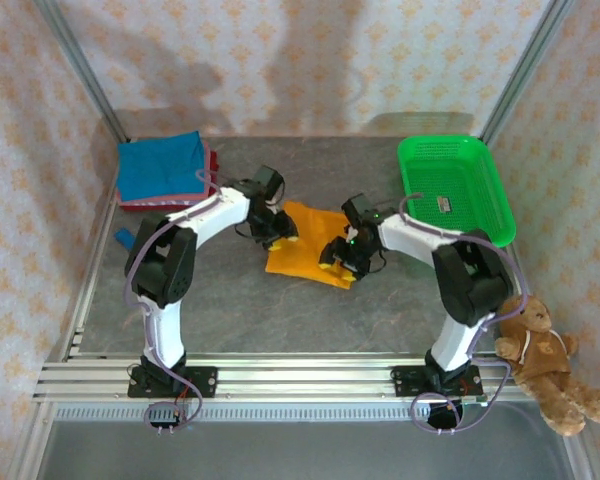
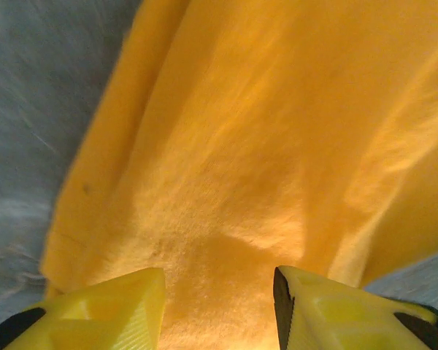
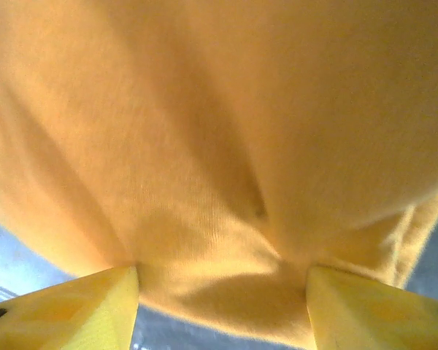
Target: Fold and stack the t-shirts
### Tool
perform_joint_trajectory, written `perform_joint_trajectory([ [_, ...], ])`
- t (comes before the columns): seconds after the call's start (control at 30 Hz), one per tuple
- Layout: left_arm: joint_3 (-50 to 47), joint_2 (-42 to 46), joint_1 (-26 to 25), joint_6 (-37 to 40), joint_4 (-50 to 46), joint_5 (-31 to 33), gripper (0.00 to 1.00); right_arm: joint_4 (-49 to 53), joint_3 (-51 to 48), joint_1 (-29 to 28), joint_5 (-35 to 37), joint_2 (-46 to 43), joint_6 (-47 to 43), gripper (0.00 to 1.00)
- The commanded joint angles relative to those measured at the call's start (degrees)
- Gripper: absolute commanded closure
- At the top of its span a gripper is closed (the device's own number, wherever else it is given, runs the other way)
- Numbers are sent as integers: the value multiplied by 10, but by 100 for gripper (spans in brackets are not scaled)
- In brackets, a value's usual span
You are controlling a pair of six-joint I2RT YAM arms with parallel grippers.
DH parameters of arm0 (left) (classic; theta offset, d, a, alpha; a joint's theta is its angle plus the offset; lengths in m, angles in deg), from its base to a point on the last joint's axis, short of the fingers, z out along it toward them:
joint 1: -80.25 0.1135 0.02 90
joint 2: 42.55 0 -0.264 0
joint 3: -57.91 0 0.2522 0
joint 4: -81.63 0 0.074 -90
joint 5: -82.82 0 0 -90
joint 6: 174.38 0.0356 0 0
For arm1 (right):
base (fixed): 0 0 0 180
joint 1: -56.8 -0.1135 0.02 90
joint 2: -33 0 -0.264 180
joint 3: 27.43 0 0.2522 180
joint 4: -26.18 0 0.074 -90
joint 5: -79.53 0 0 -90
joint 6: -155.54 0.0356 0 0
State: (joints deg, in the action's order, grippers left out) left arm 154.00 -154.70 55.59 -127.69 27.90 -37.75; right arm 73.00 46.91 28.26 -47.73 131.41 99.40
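"What's on that grey table [image 1: 240, 310]?"

"An orange t-shirt [image 1: 305, 252] is spread near the middle, its edges rumpled. In the far left corner there's a stack with a blue t-shirt [image 1: 160, 168] on top and a red shirt [image 1: 214, 165] peeking out at the right side beneath it."

"And by the left edge?"

"A small blue scrap [image 1: 125, 240], maybe cloth. It's too small to tell."

"The right side?"

"A green basket [image 1: 460, 175] sits flat in the far right corner, well apart from the orange shirt."

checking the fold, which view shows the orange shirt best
The top view: it shows most of the orange shirt folded on the table, with its outline. Both wrist views give close-ups of its cloth and an edge, too near to judge shape.
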Motion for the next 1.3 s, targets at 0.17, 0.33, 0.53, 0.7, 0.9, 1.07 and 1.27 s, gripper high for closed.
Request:
perform_joint_trajectory([
  [0.17, -31, -24, -52, -3, 15, 74, 55, 83, 36, 26, 83, -146, -6, 35],
  [0.33, -58, -21, -53, 15, -1, 103, 55, 116, 131, 60, 50, -68, -66, 35],
  [0.53, -81, -22, -53, 8, 17, 99, 55, 86, 245, 78, -16, 80, -110, 35],
  [0.7, -81, -28, -53, 14, 12, 97, 54, 62, 313, 109, 1, 182, -106, 36],
  [0.9, -58, -36, -49, 28, -7, 99, 54, 78, 376, 131, 6, 287, -113, 36],
  [1.07, -65, -34, -49, 35, -21, 99, 54, 84, 336, 118, -3, 273, -121, 37],
  [1.27, -144, 24, -56, 22, -11, 93, 54, 78, 211, 83, -6, 175, -136, 37],
])
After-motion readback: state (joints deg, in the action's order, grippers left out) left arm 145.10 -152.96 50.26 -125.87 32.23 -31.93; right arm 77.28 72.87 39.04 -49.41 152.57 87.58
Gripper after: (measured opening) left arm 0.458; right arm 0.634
